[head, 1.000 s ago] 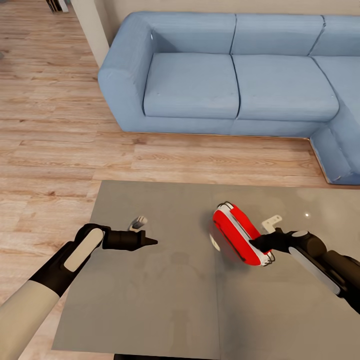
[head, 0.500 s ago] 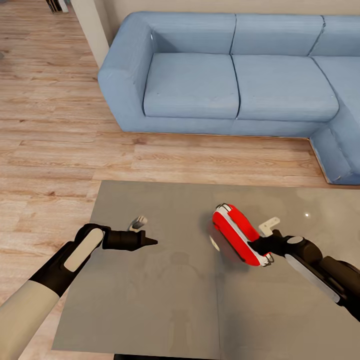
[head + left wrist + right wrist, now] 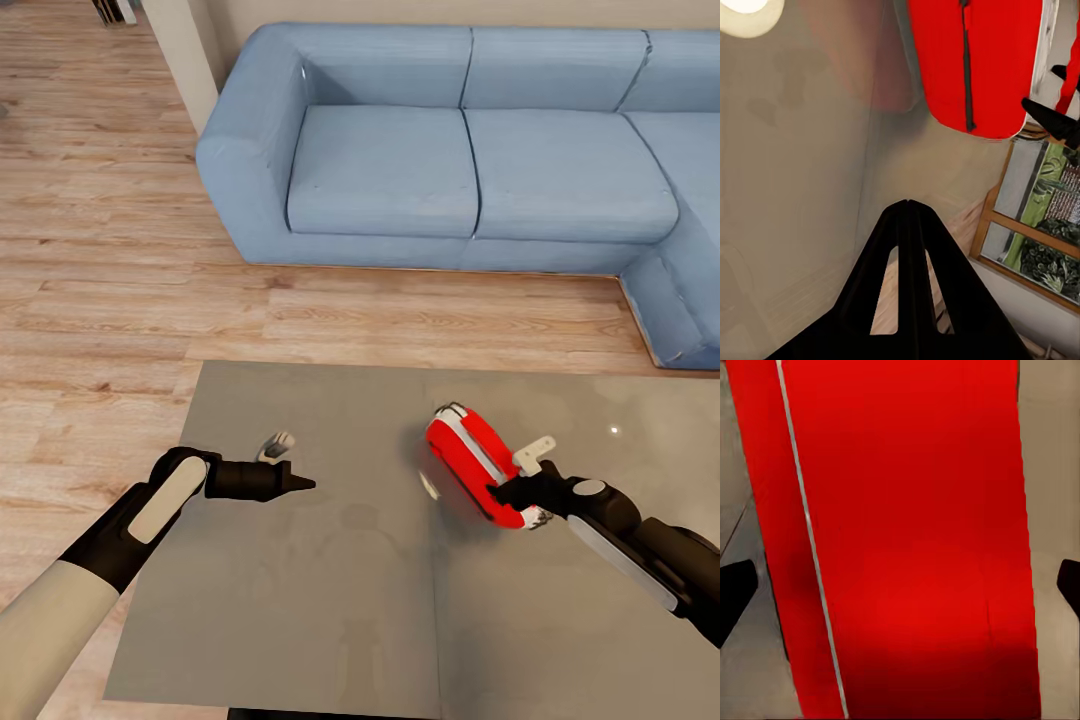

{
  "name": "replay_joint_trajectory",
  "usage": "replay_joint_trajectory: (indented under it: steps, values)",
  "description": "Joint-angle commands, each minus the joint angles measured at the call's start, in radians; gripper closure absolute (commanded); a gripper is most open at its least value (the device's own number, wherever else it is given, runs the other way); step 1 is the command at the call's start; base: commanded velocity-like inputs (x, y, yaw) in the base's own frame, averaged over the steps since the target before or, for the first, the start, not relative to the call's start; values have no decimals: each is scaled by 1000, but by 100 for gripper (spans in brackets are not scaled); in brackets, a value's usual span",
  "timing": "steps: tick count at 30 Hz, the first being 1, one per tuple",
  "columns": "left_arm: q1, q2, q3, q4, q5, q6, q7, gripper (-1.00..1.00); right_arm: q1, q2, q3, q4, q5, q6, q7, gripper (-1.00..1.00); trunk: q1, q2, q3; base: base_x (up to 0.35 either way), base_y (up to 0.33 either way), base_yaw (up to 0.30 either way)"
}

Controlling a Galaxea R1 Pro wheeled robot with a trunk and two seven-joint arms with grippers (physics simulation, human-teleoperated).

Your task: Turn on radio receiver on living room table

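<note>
A blue sofa (image 3: 470,150) stands on the wood plank floor (image 3: 110,260) beyond the far edge of the grey surface (image 3: 330,600), well apart from it. The radio receiver (image 3: 475,463) lies tilted on the surface toward its right side, nothing between it and either arm. The right claw (image 3: 503,493) reaches in low from the right edge, spread wide, its dark fingertips (image 3: 735,592) flanking the red body. The left claw (image 3: 300,484) hovers clenched near the left edge, pointing at the radio receiver.
</note>
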Motion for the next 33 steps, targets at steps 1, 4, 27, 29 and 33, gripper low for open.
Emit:
replay_joint_trajectory:
  steps: [1,4,27,29,33]
  values:
    - [0,0,0,0,0,0,0,100,0,0,0,0,0,0,1,-100,0,0,0,0,0,0]
    - [0,0,0,0,0,0,0,100,0,0,0,0,-1,2,4,-100,0,0,0,0,0,0]
    - [0,-13,-1,-2,-2,0,0,100,-1,-95,-216,-209,-47,199,188,-100,0,0,0,0,0,0]
    - [0,-16,-1,-2,-2,0,0,100,-1,-103,-293,-211,-50,250,285,-100,0,0,0,0,0,0]
    - [0,-22,-1,-2,-2,0,0,100,0,-112,-439,-214,-46,343,404,-100,0,0,0,0,0,0]
